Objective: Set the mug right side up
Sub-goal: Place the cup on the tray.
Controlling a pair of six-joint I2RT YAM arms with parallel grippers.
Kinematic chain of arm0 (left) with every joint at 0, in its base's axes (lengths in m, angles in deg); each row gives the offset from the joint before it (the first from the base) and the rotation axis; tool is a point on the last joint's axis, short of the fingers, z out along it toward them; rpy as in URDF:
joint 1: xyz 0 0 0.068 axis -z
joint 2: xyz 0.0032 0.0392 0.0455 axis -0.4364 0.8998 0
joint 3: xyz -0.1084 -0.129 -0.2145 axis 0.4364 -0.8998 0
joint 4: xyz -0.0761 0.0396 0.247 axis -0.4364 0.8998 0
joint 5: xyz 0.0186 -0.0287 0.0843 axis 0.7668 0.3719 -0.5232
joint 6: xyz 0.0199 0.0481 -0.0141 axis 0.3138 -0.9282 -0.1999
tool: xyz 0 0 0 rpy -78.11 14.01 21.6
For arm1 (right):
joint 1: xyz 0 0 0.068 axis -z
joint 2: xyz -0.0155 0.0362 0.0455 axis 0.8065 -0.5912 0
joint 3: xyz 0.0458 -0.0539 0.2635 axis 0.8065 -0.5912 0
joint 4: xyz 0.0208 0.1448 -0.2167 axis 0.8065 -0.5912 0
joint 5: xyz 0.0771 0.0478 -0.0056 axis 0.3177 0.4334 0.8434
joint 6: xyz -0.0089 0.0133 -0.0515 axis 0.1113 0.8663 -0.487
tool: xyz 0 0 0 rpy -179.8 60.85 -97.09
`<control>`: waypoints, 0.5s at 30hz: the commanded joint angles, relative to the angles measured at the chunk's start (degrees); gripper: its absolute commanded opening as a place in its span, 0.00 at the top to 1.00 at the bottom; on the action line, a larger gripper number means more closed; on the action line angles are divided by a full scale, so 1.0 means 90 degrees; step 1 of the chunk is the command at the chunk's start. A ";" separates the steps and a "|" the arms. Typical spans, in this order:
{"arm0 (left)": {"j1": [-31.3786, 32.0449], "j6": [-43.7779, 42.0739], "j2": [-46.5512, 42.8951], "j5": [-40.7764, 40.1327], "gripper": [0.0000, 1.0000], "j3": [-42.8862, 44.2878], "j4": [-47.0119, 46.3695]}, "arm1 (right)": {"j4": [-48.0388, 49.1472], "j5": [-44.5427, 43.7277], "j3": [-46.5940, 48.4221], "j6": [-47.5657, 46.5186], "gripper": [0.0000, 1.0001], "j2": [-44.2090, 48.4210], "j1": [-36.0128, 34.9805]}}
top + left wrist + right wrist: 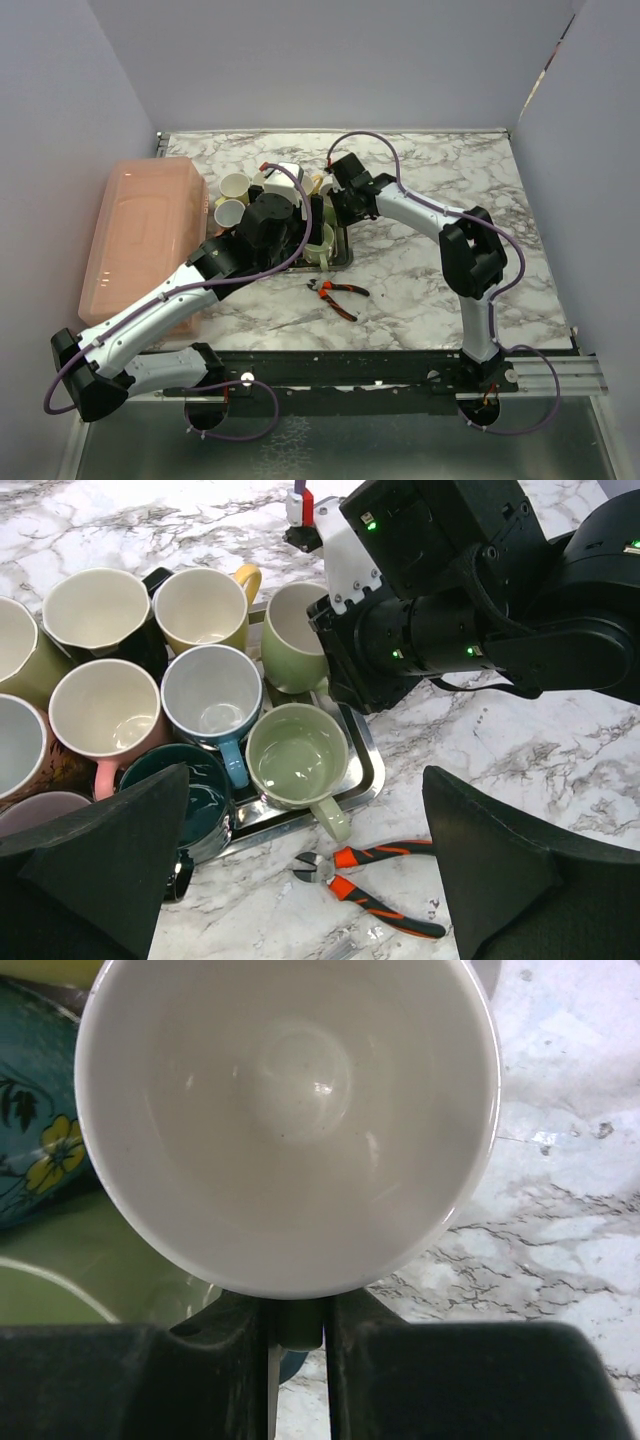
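A pale green mug with a white inside (288, 632) stands about upright at the back right of the metal tray (366, 780), its mouth facing up. My right gripper (298, 1332) is shut on this mug's handle; the mug's open mouth (290, 1110) fills the right wrist view. In the top view the right gripper (335, 200) is over the tray's far right corner. My left gripper (310, 865) is open and empty, hovering above the tray's near edge, and its place in the top view (262, 215) is over the tray.
Several upright mugs crowd the tray: green (298, 755), blue (210, 695), pink (105, 710), yellow (205, 608), dark teal (200, 790). Orange-handled pliers (385, 880) lie on the marble just in front of the tray. A pink lidded bin (140, 230) stands at the left.
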 commanded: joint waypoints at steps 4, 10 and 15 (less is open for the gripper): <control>0.0003 0.0060 -0.0112 -0.0155 0.01 0.0191 0.0142 | 0.0184 0.0532 0.0046 -0.0080 0.67 0.0174 -0.0042; -0.0004 0.0033 -0.0251 -0.0310 0.01 0.0229 0.0194 | -0.0065 -0.0028 -0.0022 0.0137 0.57 0.0521 -0.0042; 0.0007 0.0077 -0.0375 -0.0388 0.01 0.0211 0.0203 | 0.0019 -0.0145 -0.0550 0.0308 0.48 0.1195 -0.0043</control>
